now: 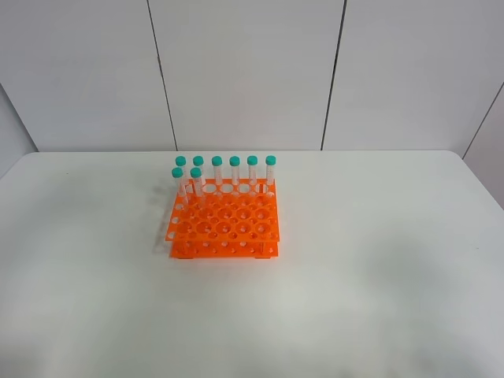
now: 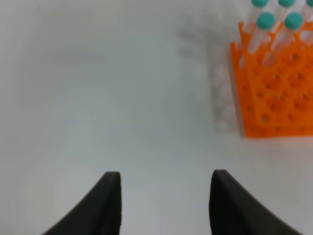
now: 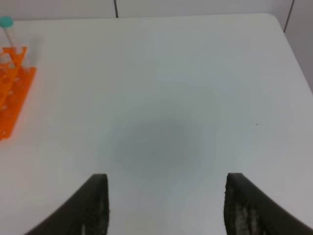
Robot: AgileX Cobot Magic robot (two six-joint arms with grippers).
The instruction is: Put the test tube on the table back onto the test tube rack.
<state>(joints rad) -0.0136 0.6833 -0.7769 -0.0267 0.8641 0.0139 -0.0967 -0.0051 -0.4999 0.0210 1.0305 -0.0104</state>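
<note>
The orange test tube rack [image 1: 224, 228] stands on the white table [image 1: 378, 260], left of centre. Several teal-capped test tubes [image 1: 234, 172] stand upright in its back rows. No test tube lies on the table in any view. My left gripper [image 2: 165, 172] is open and empty above bare table, with the rack [image 2: 274, 93] and some tubes [image 2: 265, 22] ahead of it to one side. My right gripper [image 3: 166, 175] is open and empty over bare table, with the rack's edge [image 3: 12, 93] and one tube [image 3: 7, 24] far off. Neither arm shows in the exterior high view.
Grey wall panels [image 1: 252, 71] stand behind the table's far edge. The table's rounded right corner [image 3: 274, 22] shows in the right wrist view.
</note>
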